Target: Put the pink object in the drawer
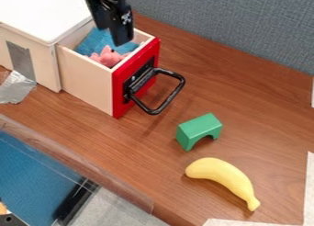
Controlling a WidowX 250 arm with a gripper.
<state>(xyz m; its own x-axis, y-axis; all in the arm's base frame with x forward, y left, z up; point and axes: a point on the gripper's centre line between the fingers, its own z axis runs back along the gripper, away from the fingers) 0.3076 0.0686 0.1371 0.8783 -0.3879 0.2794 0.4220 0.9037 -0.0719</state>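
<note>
In the camera view, the pink toy (109,57) lies inside the open wooden drawer (87,80), toward its front end, close behind the red front panel (119,93). The black claw (123,40) hangs down from the top edge over the drawer, above the toy and a little to the right of it in the picture. A small gap shows between the claw's lower end and the toy, with blue cloth (94,40) visible there; how high the claw is over the toy I cannot tell. I cannot tell either whether the claw is wide or narrow, but the pink toy sits apart from it. The blue cloth lies in the drawer behind and beside the toy. A black loop handle (178,88) sticks out from the red panel over the brown wood-grain tabletop (245,110). The drawer projects from a pale cabinet with a white top (43,11), and crumpled silver tape (16,87) is near the cabinet's lower edge. Out in front of the handle stands a green arch block (199,128), and nearer the camera lies a yellow toy banana (222,173), just beside the block and not touching it.
</note>
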